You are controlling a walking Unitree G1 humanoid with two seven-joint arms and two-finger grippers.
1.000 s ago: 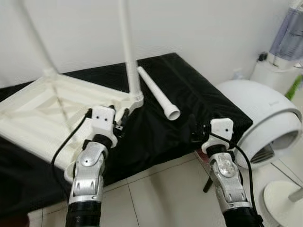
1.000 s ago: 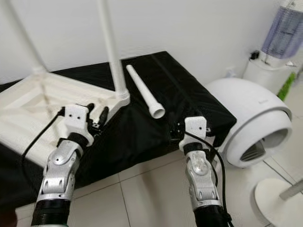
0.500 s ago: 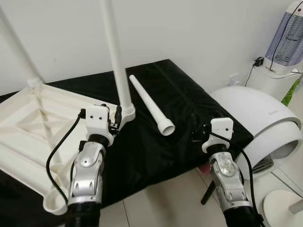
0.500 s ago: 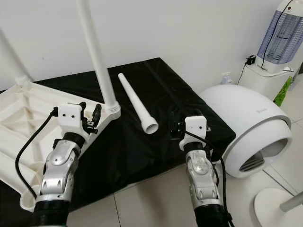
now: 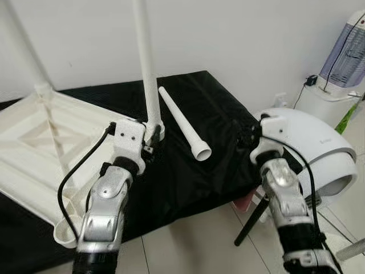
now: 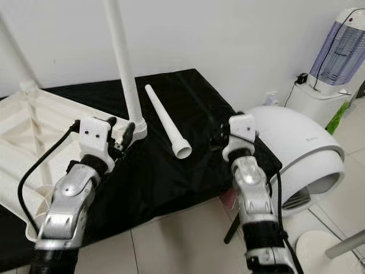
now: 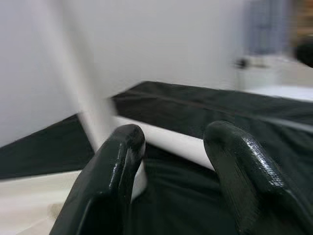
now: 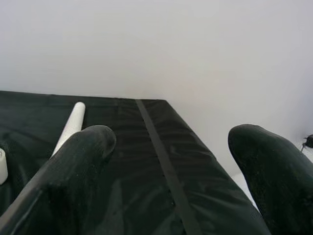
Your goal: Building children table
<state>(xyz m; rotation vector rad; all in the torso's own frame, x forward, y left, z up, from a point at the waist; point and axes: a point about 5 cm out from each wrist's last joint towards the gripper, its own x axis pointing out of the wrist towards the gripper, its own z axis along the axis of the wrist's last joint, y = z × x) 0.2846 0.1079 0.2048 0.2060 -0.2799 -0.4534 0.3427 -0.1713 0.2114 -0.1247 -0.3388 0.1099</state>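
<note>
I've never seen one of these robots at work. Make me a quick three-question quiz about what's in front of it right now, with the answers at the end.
1. True or false: the loose table leg lies flat on the black cloth.
2. Which is nearer the upright leg fixed in the upturned tabletop: (a) the left gripper or (b) the right gripper?
3. Fill in: beside the cloth, on the robot's right, stands a white ____ appliance.

Key
1. True.
2. (a): it sits at that leg's base, fingers apart; the right gripper hovers open over the cloth's near right edge.
3. Domed.
</note>
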